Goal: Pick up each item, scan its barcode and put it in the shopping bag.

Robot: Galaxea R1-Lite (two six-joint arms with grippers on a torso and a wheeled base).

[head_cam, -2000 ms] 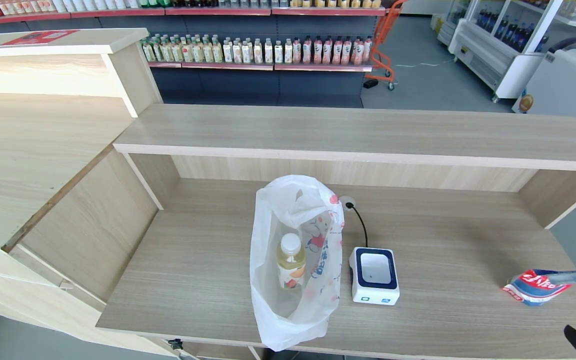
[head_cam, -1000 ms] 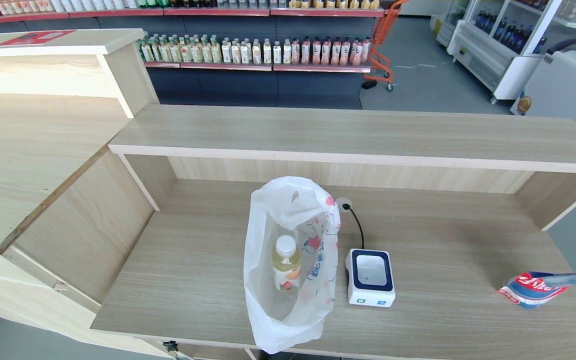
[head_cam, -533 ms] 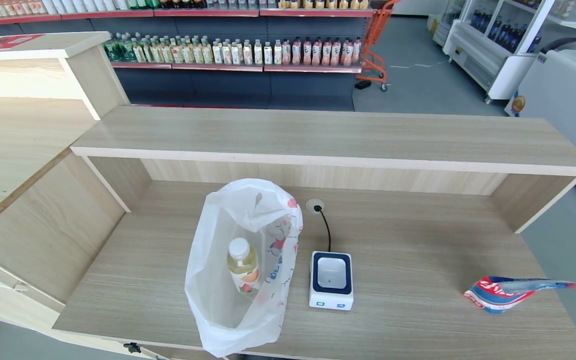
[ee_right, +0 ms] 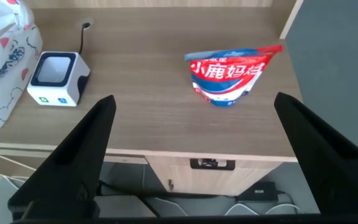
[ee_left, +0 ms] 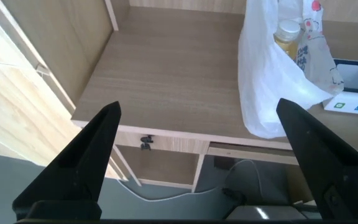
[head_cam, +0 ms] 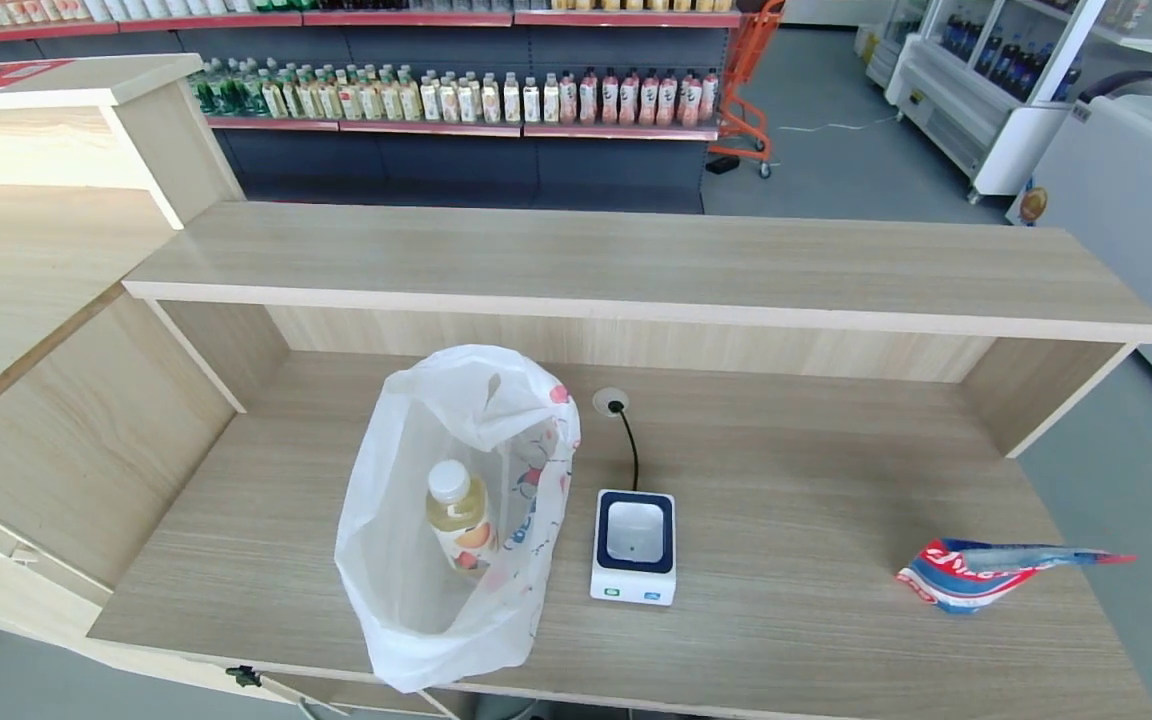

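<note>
Both grippers are held just off the near edge of the wooden counter [head_cam: 816, 480]. The left gripper [ee_left: 199, 106] sits to the left of the scanner [head_cam: 634, 545] and the right gripper [ee_right: 194, 99] to its right. Each has its two dark, tapered fingers spread wide, with nothing between them.

The scanner is a small white box with a dark blue frame around a pale window. Its black cable [head_cam: 628, 440] runs to a round port behind it. Just left of the scanner stands a thin, translucent white shopping bag [head_cam: 416, 600] printed with red cartoon shapes. Its mouth is open, and a clear bottle [head_cam: 456, 515] with a white cap and yellow drink stands upright inside. Well to the right of the scanner, a glossy red, white and blue snack pouch [head_cam: 976, 575] stands upright.

Behind the scanner the light wood-grain counter rises to a ledge [head_cam: 636, 260]. Beyond that are shop shelves of bottles [head_cam: 456, 95], an orange cart [head_cam: 746, 90] and glass-fronted fridges [head_cam: 996, 90].
</note>
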